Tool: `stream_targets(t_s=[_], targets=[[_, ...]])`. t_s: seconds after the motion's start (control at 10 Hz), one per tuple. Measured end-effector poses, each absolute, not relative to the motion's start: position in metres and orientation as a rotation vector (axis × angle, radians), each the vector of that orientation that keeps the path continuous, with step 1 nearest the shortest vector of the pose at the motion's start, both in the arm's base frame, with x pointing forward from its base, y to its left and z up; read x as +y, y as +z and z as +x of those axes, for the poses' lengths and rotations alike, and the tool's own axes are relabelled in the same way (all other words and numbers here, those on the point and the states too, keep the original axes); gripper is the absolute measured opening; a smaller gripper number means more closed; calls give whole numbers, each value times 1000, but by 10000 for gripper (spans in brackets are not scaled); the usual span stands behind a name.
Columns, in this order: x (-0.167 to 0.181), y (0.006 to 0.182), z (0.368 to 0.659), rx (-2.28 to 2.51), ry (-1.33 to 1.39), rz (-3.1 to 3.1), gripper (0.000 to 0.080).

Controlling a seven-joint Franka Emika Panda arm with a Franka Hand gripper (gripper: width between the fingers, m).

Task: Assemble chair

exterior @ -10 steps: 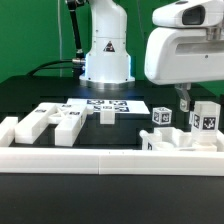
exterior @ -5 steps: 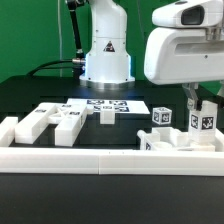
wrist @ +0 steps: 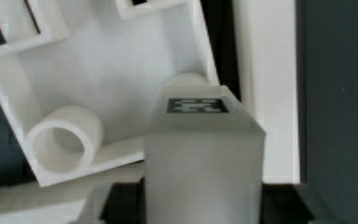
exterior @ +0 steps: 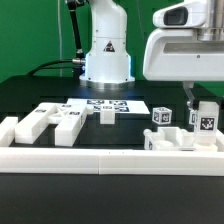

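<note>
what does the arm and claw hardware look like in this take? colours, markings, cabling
White glossy arm with rounded shells, a black triangle sticker on the base column and a pale blue ring at its foot. Black cable runs beside it. Boxy white-grey wrist housing; the claw has slim dark fingers.

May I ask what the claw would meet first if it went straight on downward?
The claw grips the upright white block; beneath it probably lies the white tray, though depth is unclear.
</note>
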State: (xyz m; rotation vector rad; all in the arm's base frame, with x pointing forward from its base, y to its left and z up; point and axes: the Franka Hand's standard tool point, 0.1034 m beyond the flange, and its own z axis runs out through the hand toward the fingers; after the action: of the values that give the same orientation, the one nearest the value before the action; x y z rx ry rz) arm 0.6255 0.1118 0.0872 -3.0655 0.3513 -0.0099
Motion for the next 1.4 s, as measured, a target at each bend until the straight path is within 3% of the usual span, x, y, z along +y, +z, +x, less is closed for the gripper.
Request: stream_targets(t_s=[1.4], targets=[[120, 86, 628, 1820, 58, -2430, 291]])
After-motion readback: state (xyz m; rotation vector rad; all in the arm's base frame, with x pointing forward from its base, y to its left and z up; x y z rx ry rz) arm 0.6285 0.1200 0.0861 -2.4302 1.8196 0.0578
